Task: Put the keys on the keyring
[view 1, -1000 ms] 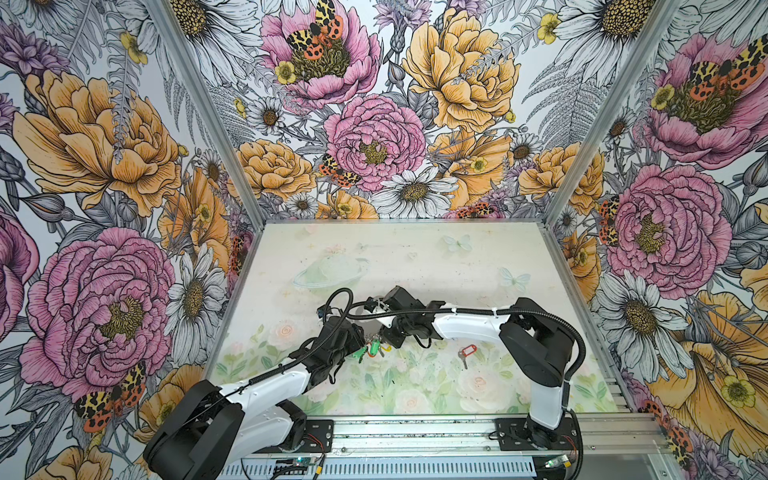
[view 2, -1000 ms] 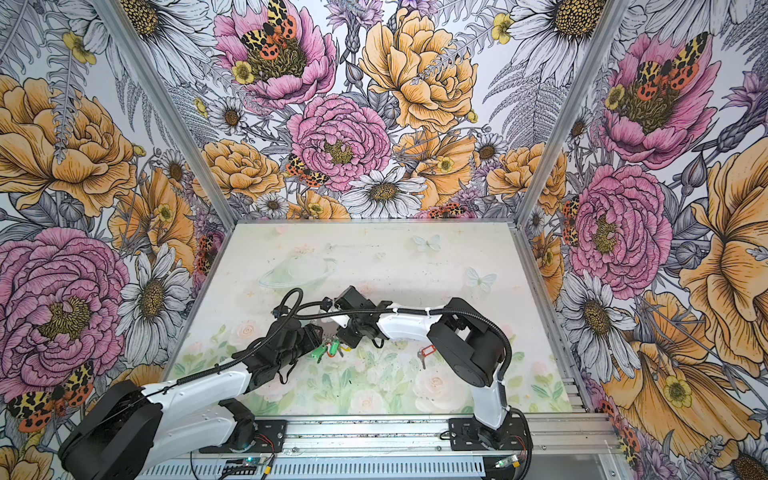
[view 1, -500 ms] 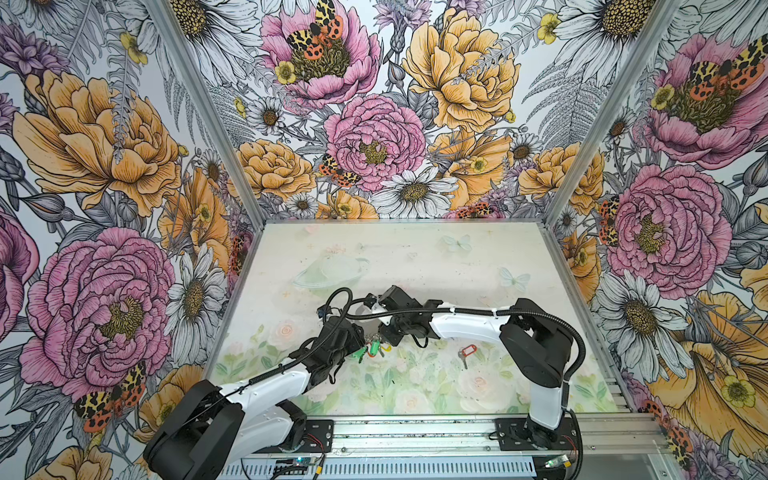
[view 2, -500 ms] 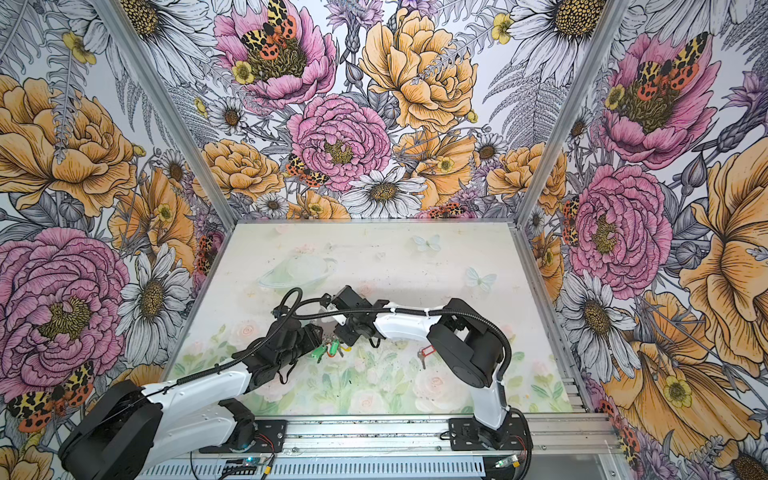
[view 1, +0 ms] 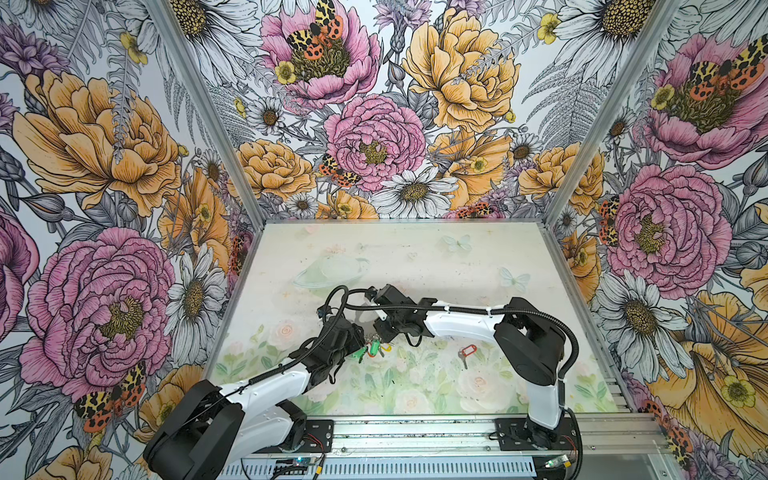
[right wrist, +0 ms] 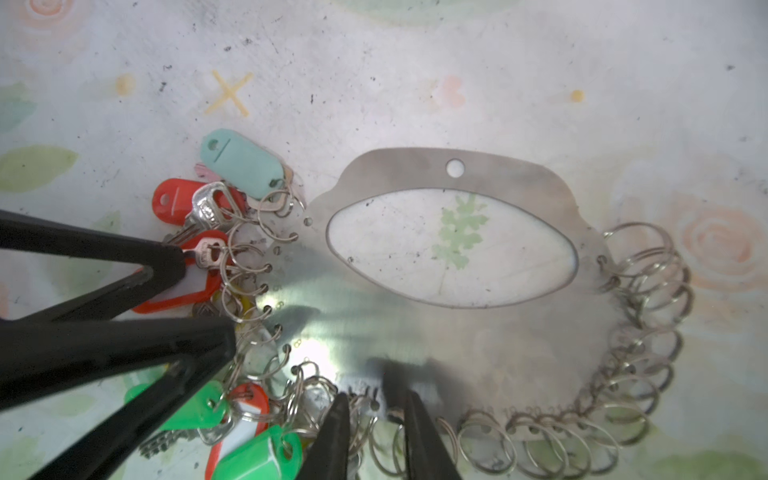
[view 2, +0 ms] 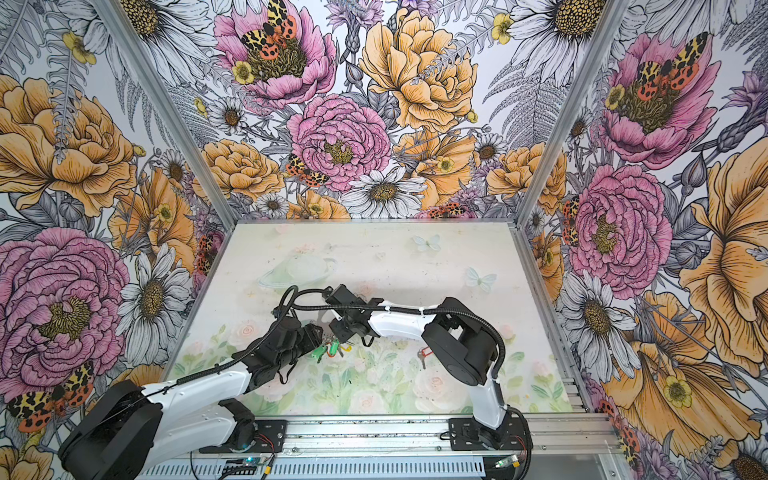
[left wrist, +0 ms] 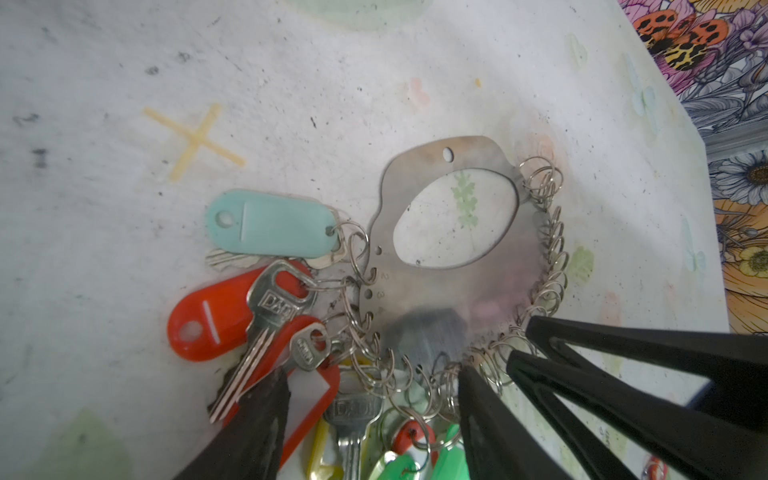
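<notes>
Steel keyring [right wrist: 415, 332] flat, tagged keys [left wrist: 266, 316] clustered along ringed edge.
Left gripper [left wrist: 372, 372] spread over keys; right gripper [right wrist: 376, 395] narrowly parted astride that edge, grip indeterminate.

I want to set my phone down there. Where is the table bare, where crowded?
The pale floral table is bare across its back half, to the flowered rear wall, and along the front metal rail. Crowded: where left claw and right claw meet over the flat grey metal keyring; a loose red-tagged key lies nearby.
</notes>
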`<state>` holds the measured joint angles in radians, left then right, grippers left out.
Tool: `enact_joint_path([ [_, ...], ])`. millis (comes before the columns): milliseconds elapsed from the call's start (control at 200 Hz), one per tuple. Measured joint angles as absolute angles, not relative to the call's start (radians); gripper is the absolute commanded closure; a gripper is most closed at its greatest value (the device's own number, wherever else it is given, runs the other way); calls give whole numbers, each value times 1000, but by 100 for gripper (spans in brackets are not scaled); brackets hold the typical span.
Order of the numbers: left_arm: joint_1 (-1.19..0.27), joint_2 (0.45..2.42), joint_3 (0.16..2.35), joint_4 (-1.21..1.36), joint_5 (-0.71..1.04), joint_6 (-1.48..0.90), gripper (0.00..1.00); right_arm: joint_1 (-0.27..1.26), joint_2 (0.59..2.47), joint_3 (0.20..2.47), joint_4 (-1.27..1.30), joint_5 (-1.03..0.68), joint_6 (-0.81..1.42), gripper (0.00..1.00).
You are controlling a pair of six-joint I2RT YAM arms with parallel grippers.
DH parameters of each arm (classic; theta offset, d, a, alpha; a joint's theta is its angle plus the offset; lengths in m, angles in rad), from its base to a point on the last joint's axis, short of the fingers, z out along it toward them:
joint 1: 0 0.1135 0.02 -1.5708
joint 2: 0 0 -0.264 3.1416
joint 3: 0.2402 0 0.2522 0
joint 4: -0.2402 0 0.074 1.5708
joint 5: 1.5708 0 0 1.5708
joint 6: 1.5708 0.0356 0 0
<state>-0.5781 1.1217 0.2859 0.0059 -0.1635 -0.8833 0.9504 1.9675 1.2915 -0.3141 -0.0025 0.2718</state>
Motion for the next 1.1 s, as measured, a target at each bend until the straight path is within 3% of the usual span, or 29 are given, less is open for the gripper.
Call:
enact_joint_path([
  [651, -578, 1121, 286, 6, -163, -883, 34, 966, 1995, 1312, -360, 35, 314, 77],
  [1101, -578, 1122, 286, 6, -163, -883, 34, 986, 1995, 1312, -372, 67, 314, 84],
])
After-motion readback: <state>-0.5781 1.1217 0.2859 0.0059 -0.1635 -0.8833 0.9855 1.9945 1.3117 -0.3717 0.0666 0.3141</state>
